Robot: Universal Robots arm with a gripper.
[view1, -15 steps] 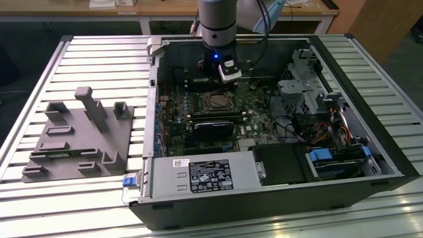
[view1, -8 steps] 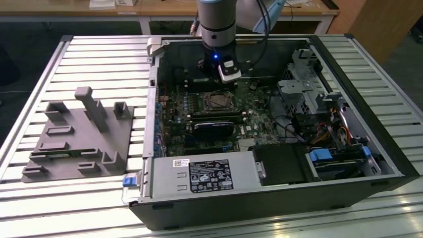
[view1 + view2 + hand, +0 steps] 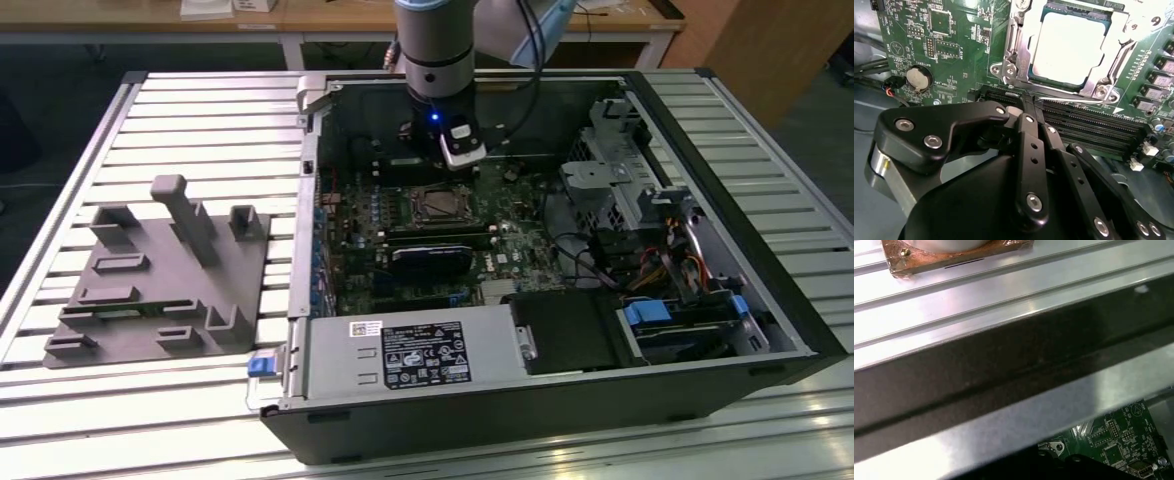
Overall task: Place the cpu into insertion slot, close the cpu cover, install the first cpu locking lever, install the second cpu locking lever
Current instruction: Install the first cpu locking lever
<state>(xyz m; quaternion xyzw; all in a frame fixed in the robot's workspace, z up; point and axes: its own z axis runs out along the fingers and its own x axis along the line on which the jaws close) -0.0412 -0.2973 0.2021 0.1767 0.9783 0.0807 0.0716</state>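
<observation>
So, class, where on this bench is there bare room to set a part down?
Bare silver slatted tabletop lies between the grey plastic fixture block and the far edge, and beside the open black computer case on the exterior view's right. Inside, it is crowded: green motherboard, cables, the arm's gripper.

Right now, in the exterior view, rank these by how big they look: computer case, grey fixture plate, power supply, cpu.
Largest to smallest:
computer case
grey fixture plate
power supply
cpu, clearly the smallest
</observation>
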